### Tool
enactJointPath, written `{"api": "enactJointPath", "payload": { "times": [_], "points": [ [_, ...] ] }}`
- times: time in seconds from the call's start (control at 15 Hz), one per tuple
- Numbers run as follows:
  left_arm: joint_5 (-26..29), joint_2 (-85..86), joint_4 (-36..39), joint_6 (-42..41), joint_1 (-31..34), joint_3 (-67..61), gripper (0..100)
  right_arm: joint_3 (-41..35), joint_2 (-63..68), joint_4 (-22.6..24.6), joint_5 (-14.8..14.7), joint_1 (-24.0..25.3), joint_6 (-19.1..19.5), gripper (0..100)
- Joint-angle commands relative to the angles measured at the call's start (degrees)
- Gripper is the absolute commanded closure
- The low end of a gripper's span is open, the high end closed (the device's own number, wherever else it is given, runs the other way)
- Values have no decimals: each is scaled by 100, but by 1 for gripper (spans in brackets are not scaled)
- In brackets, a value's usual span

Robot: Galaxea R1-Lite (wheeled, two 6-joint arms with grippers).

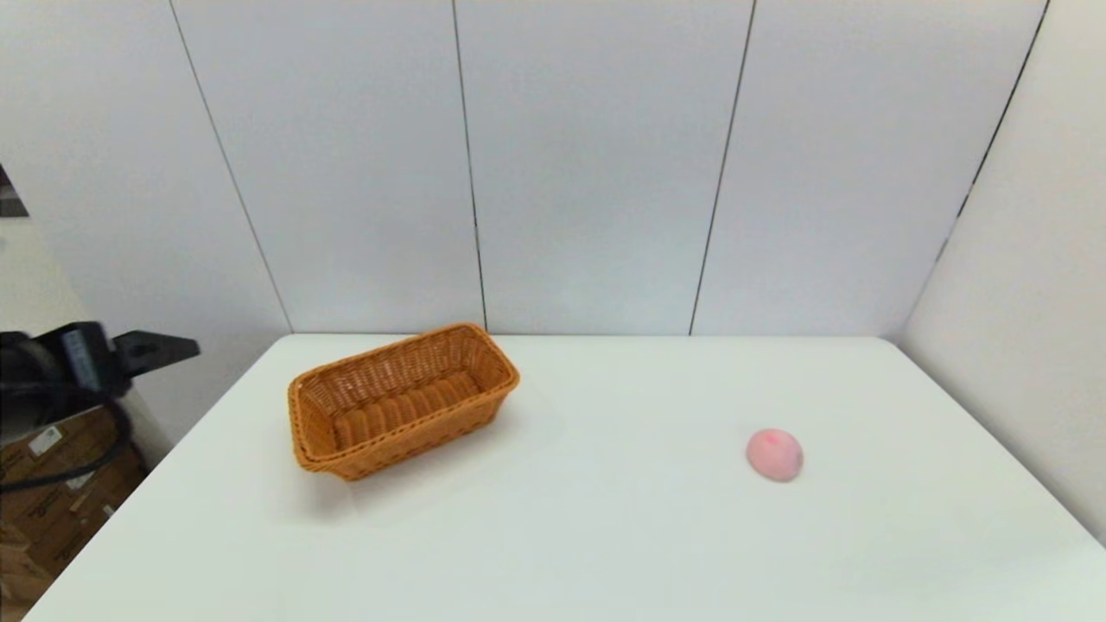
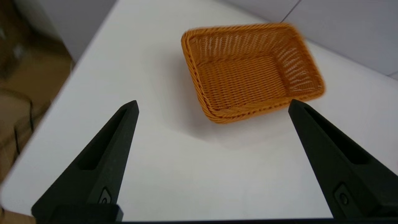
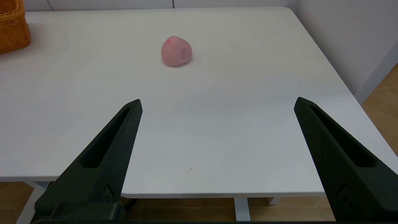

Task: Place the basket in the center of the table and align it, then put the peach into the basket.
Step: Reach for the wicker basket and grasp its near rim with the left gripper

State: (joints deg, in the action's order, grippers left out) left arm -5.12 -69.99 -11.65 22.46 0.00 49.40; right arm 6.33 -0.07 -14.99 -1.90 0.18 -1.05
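1. While the basket [image 1: 403, 399] sat askew on the far left of the surface [image 1: 553, 536], the peach [image 1: 774, 453] lay well apart to the right.
2. The left hand [image 2: 213, 104] hovered spread near the surface's left edge, facing the basket, touching nothing.
3. The right hand [image 3: 217, 101] was spread off the near edge, empty.

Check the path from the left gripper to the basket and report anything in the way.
Nothing visible: only bare table lies between the open left gripper and the basket.
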Motion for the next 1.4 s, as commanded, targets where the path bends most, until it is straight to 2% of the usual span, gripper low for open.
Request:
{"api": "enactJointPath", "payload": {
  "times": [0.07,0.6,0.8,0.87,1.13,1.4],
  "points": [
    [-42,-3619,-74,1068,0,1450,0,0,7,-3,-3,8,-1,0],
    [2,-5341,-118,1340,9,1969,0,0,7,-3,-3,-1,-1,0],
    [283,-5526,-197,1358,18,2030,0,0,7,-3,-3,-1,-1,0],
    [327,-5517,-241,1367,26,2065,100,0,7,-3,-3,-1,-1,0],
    [389,-5482,-320,1499,26,2197,100,0,7,-12,-3,-1,-1,0],
    [714,-5324,-452,1516,35,2223,100,0,7,-12,-12,-1,-1,0]
  ]
}}
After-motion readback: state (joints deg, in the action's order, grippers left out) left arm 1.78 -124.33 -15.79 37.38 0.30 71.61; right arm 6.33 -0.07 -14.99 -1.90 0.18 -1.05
